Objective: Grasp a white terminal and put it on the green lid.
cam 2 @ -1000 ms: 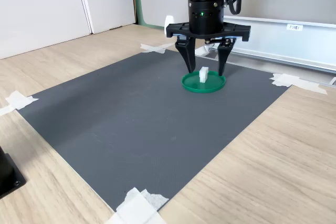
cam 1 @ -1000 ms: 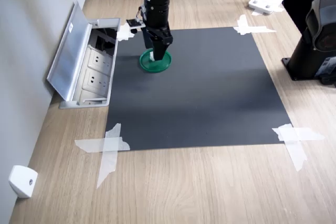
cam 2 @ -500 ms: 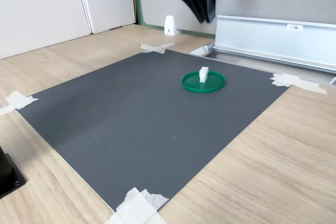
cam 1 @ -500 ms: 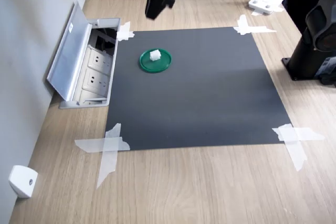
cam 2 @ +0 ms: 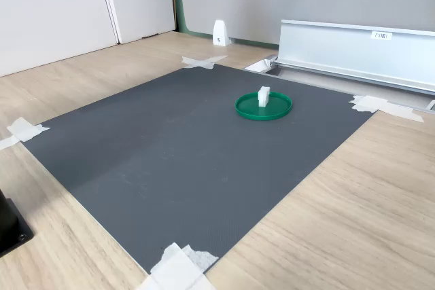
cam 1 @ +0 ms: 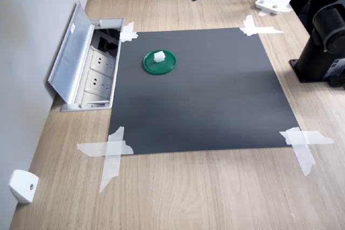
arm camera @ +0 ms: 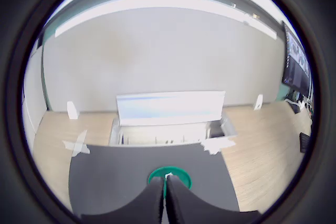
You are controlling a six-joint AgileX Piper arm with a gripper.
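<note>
terminal sits on the lid, arm lifted clear

the tiny white blocky plastic terminal (cam 1: pixel 159 56) stands on the flat round dark-green plastic lid (cam 1: pixel 168 64), a little off its middle, inside the raised rim. the lid lies on the dark grey mat (cam 1: pixel 205 95) near the mat edge that runs along the open silver table socket box (cam 1: pixel 89 65); the rest of the mat is bare and wide open. strips of white tape (cam 1: pixel 110 152) pin the mat's corners to the pale wooden table top. the black gripper (arm camera: pixel 165 203) hangs high above the lid, its fingers pressed together with nothing between them.
</note>
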